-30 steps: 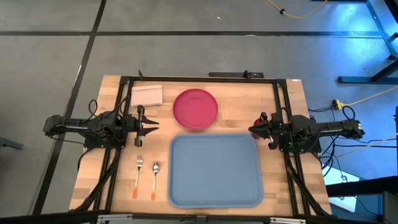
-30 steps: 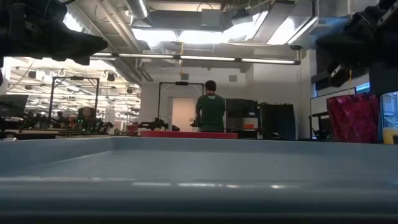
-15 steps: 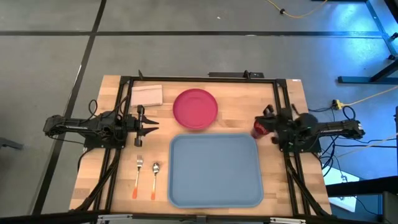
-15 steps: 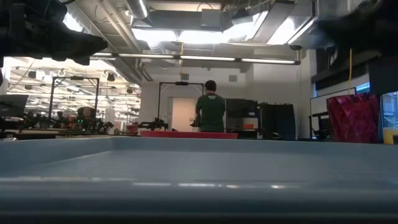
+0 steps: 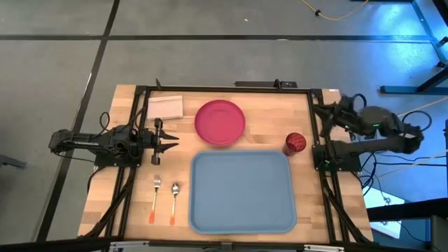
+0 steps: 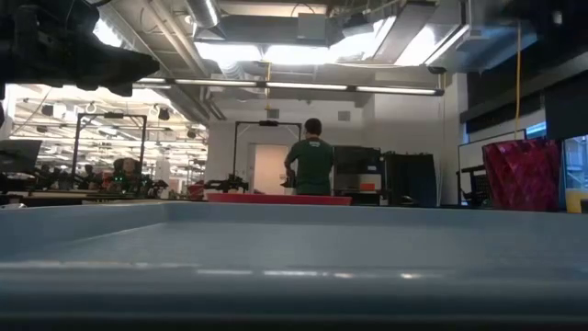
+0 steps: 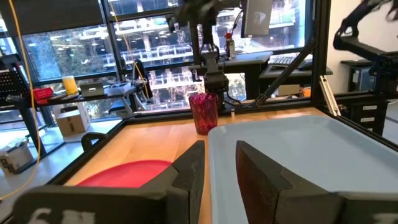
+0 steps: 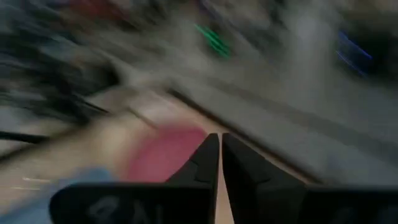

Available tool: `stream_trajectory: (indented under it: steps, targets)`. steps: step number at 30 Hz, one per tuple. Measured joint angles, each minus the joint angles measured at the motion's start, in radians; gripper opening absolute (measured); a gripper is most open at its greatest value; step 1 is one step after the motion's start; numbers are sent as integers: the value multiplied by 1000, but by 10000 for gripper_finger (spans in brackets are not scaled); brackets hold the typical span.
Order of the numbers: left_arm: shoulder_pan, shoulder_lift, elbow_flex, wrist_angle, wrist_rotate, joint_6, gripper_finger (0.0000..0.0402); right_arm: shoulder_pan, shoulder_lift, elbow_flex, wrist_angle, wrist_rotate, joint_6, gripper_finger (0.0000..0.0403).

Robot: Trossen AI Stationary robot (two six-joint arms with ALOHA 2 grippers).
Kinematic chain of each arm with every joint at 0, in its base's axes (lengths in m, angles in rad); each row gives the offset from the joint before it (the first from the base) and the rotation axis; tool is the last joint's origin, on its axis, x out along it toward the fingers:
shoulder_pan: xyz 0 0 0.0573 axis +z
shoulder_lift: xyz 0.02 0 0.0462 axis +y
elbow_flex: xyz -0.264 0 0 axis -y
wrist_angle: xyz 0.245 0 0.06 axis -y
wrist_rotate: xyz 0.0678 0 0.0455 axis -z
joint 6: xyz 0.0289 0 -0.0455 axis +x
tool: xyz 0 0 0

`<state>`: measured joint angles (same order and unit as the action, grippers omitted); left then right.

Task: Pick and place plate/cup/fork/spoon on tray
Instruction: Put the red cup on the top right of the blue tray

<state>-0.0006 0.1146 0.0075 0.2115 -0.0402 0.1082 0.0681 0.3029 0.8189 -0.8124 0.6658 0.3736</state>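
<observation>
Tray (image 5: pixel 243 190) sat at the table's (image 5: pixel 266 119) near middle. Plate (image 5: pixel 220 122) lay just behind the tray; napkin (image 5: pixel 165 107) left of the plate. Cup (image 5: pixel 295 143) stood off the tray's far right corner, on the table. Fork (image 5: pixel 155 198) and spoon (image 5: pixel 173 200) lay side by side left of the tray, fork outermost.

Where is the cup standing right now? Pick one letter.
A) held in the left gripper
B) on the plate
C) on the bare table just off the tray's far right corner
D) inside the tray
C: the cup stands upright on the wood beside the tray, near its far right corner, with no gripper on it.
</observation>
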Motion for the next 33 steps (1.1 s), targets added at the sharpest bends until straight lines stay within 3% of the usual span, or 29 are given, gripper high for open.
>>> stream_trajectory:
  steps: [2, 4, 7, 11, 20, 26, 33]
  targets:
    - [0, 0, 0, 0, 0, 0, 84, 0, 48, 40, -157, 17, 146, 26]
    - [0, 0, 0, 0, 0, 0, 84, 0, 89, 73, -190, -61, 195, 26]
    - [0, 0, 0, 0, 0, 0, 84, 0, 170, 141, -153, -163, 183, 26]
    - [0, 0, 0, 0, 0, 0, 84, 0, 322, 265, -214, -210, 167, 26]
    - [0, 0, 0, 0, 0, 0, 84, 0, 674, 596, -735, -279, 221, 26]
    - [0, 0, 0, 0, 0, 0, 84, 1, 757, 604, -755, -332, 138, 26]
    - [0, 0, 0, 0, 0, 0, 84, -1, 777, 485, -742, -410, 205, 26]
